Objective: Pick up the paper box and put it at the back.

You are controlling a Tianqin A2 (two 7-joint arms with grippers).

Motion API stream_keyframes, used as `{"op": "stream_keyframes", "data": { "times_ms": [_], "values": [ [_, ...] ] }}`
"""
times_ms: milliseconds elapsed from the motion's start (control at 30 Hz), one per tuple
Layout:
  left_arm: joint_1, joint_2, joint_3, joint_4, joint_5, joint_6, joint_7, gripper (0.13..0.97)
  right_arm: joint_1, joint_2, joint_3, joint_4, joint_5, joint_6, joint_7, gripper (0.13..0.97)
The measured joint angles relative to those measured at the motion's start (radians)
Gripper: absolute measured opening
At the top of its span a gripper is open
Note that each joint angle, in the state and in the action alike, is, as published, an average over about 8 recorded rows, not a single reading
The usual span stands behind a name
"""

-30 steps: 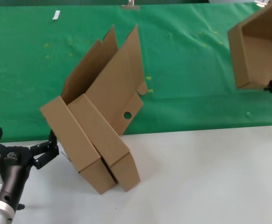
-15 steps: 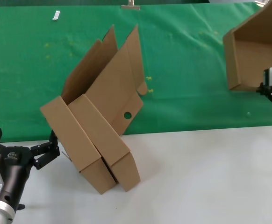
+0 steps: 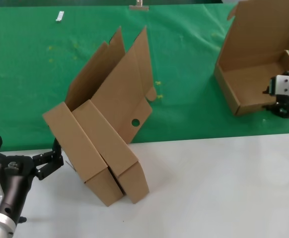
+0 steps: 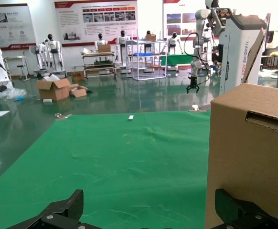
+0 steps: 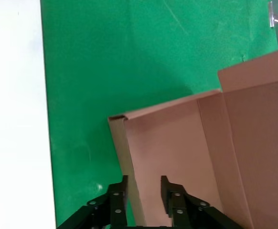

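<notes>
- Paper box (image 3: 249,74): open, at the right of the head view, its base on the green cloth (image 3: 35,84), lid upright behind it; the interior shows nothing inside
- Right gripper (image 3: 282,101): at the right edge of the head view, at the box's near right wall. In the right wrist view the right gripper (image 5: 144,191) has its two fingers (image 5: 116,198) a narrow gap apart with the box (image 5: 177,148) wall's edge between them; the fingers sit close on either side of the cardboard
- Two more boxes (image 3: 102,148): centre left of the head view, nested side by side and tilted, straddling the boundary between the cloth and the white surface (image 3: 224,188); lids raised over the cloth, a round hole in the nearer side flap. Their interiors are hidden from view
- Left gripper (image 3: 20,158): lower left of the head view, over the white surface, fingers spread wide, holding nothing, just beside the nearer of the two boxes. In the left wrist view the box (image 4: 249,157) wall fills the lower right
- Count: three boxes, two grippers
- Small white item (image 3: 60,16): upper left on the cloth, well apart from everything; what it is cannot be told
</notes>
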Motion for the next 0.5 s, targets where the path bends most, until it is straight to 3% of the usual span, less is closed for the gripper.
{"op": "stream_keyframes", "data": {
  "times_ms": [100, 500],
  "values": [
    [0.0, 0.0, 0.0, 0.0, 0.0, 0.0, 0.0, 0.966, -0.008, -0.003, 0.014, 0.0, 0.013, 0.003, 0.001, 0.278],
    [0.0, 0.0, 0.0, 0.0, 0.0, 0.0, 0.0, 0.966, 0.013, 0.056, 0.122, 0.002, 0.115, -0.04, -0.036, 0.518]
  ]
}}
